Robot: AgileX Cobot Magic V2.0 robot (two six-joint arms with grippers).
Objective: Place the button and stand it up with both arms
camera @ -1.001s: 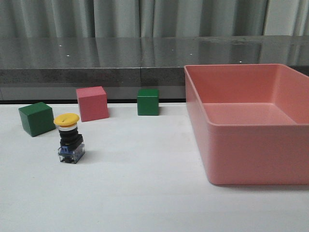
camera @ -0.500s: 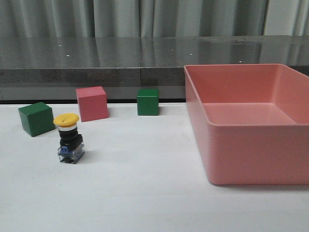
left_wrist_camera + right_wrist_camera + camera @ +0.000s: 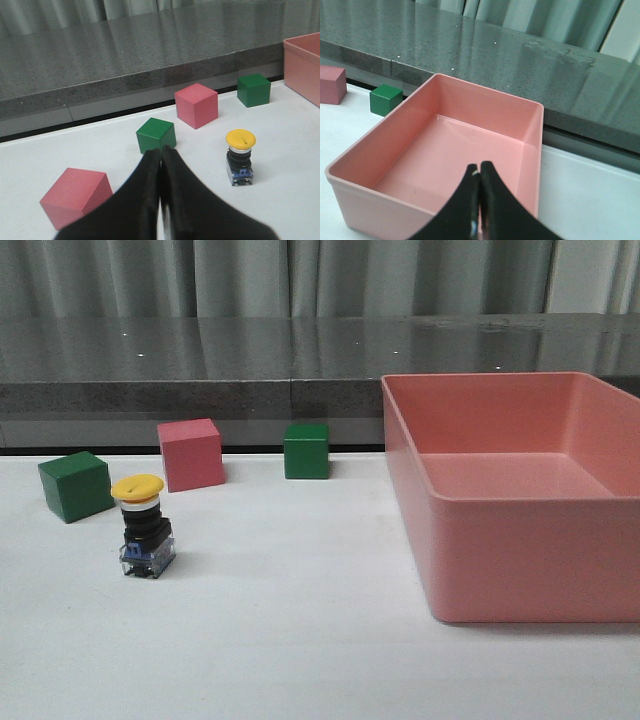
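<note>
colours on the white table

the button [image 3: 143, 525] has a yellow cap, a silver collar, a black body and a translucent blue-clear base. a green cube [image 3: 75, 485] sits near the table's [image 3: 300, 620] left edge, a pink-red cube [image 3: 190, 454] and a second, darker green cube [image 3: 306, 450] along the far edge, and another pink-red cube [image 3: 77, 196] shows only in the left wrist view. the tray [image 3: 520, 580] toward the right edge is salmon pink all over, plain, with a glossy floor. the ledge [image 3: 200, 365] beyond the far edge is dark grey with fine speckles; the curtain [image 3: 250, 275] behind is pale grey-green in vertical folds. both grippers, left gripper [image 3: 161, 159] and right gripper [image 3: 479, 172], are black.
</note>
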